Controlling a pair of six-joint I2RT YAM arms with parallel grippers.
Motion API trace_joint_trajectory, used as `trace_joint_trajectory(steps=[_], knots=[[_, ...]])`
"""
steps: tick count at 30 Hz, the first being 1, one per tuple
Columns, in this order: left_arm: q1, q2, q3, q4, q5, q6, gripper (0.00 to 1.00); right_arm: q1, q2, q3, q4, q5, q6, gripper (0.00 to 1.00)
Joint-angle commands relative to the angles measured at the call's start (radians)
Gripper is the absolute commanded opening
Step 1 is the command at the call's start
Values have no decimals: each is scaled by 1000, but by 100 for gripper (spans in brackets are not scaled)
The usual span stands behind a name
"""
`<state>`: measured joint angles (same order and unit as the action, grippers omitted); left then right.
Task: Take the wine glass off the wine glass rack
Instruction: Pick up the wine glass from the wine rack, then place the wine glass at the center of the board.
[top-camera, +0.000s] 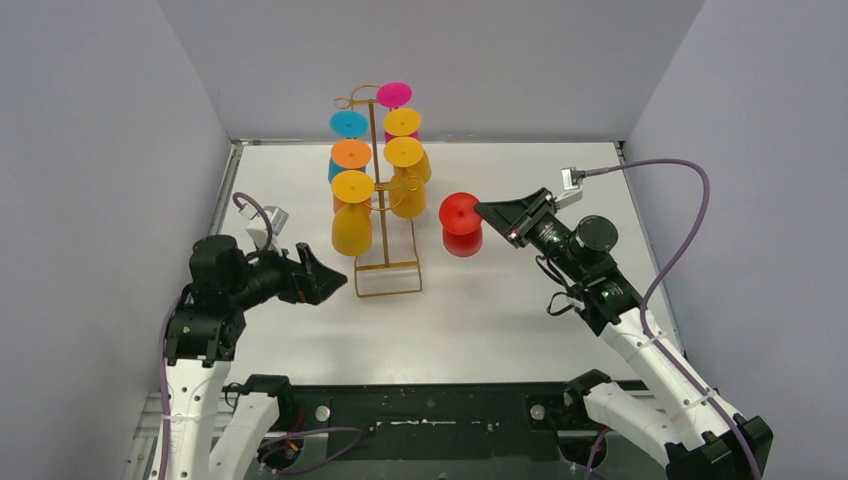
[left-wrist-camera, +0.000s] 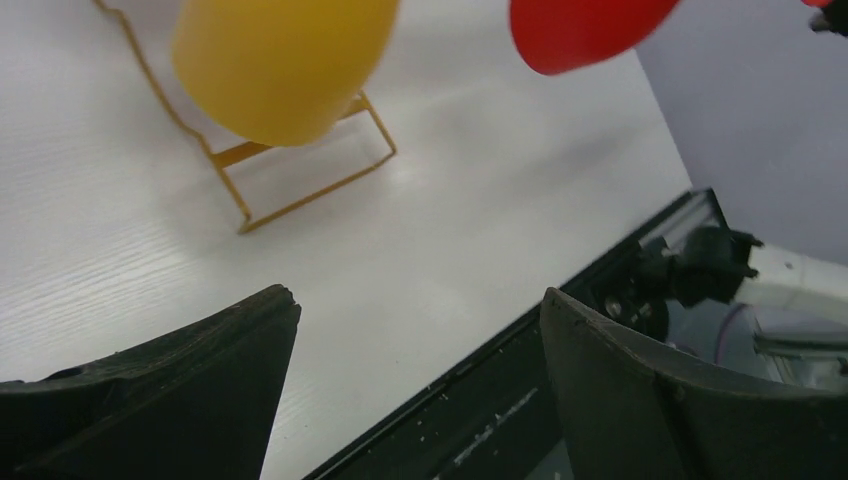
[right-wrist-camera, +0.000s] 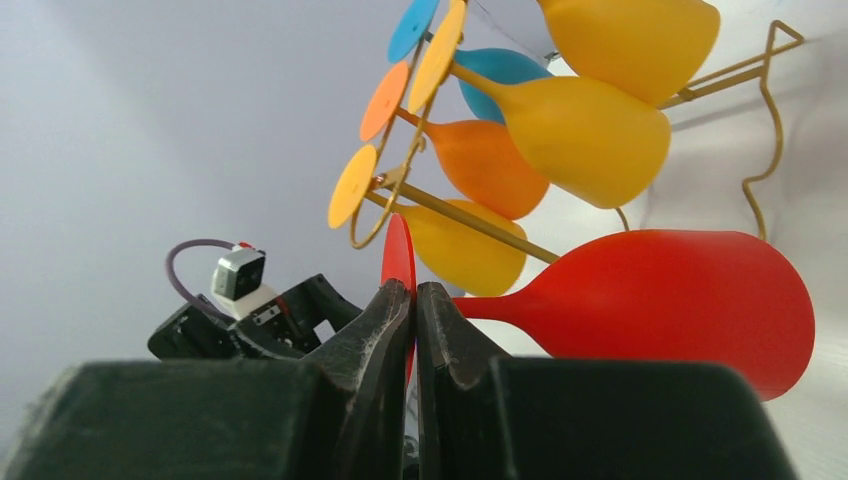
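The gold wire wine glass rack (top-camera: 375, 190) stands at the table's middle-left with several colored glasses hanging upside down on it. A red wine glass (top-camera: 461, 228) is off the rack, just to its right, foot up. My right gripper (top-camera: 492, 213) is shut on the rim of its red foot disc; in the right wrist view the gripper (right-wrist-camera: 414, 290) pinches the disc, and the red bowl (right-wrist-camera: 660, 300) extends to the right. My left gripper (top-camera: 322, 277) is open and empty, left of the rack's base; in the left wrist view (left-wrist-camera: 415, 300) nothing is between its fingers.
Yellow (top-camera: 351, 225), orange (top-camera: 351, 155), blue (top-camera: 348, 125) and magenta (top-camera: 394, 95) glasses hang on the rack. The rack's looped base (left-wrist-camera: 300, 200) lies on the white table (top-camera: 480, 320). Grey walls close in the back and both sides. The black front rail (top-camera: 430, 410) runs along the near edge.
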<state>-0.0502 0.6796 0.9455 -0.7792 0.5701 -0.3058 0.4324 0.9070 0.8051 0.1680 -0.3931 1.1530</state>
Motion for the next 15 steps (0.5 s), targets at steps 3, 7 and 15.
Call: trace_joint_trajectory(steps=[3, 7, 15], knots=[[-53, -79, -149, 194, 338, -141, 88, 2, -91, -89, -3, -45, -112, 0], [-78, -123, -248, 325, 369, -234, 84, 6, -132, -138, -29, -103, -184, 0], [-280, -105, -388, 658, 249, -449, 85, 26, -205, -217, -68, -124, -266, 0]])
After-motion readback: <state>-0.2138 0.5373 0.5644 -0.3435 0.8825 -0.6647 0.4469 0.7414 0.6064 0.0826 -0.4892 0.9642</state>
